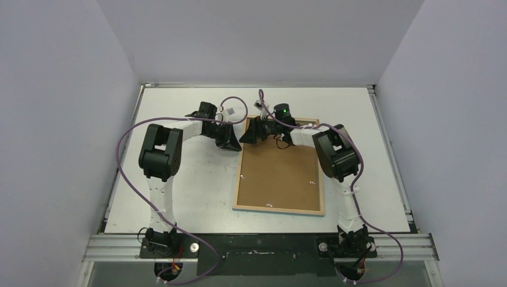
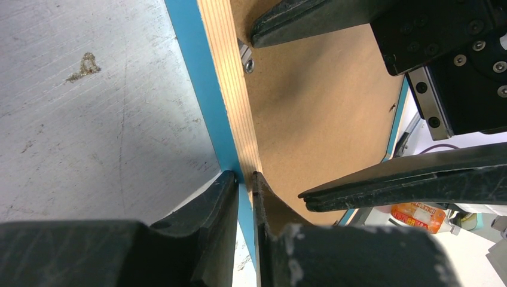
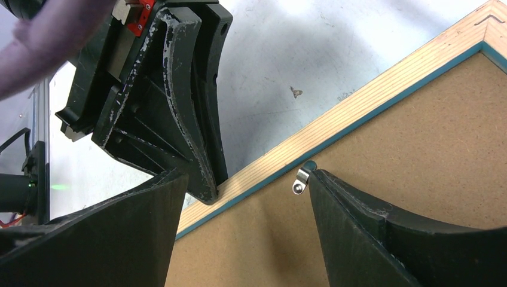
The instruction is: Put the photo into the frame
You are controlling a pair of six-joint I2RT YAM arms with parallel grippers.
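While my left gripper (image 2: pixel 245 179) is clenched on the left rail of the frame (image 1: pixel 278 208), close to its far-left corner, the main risk I see is that rail slipping out of so narrow a pinch. The fingers catch only the thin edge, one on the blue outer side and one against the brown backing board (image 1: pixel 278 173), so any lift or twist could drop the frame onto the desk (image 1: pixel 179 179) or skew it. My right gripper (image 3: pixel 246 179) hangs released just over the same corner, its jaws spread to either side of a small metal tab (image 3: pixel 301 179) on the board. The two grippers are crowded together there, and I judge that a careless move at the tab could knock one finger into the other gripper or scrape it across the board. Pale specks by the board's other edges may be more tabs, so pulling it up early could bend it. The frame lies face down, right of the desk's centre, with its wooden reverse and the board upward and its long axis running near to far, roughly square to the desk's edges. I cannot see the photo in any view, so I cannot say where it is.
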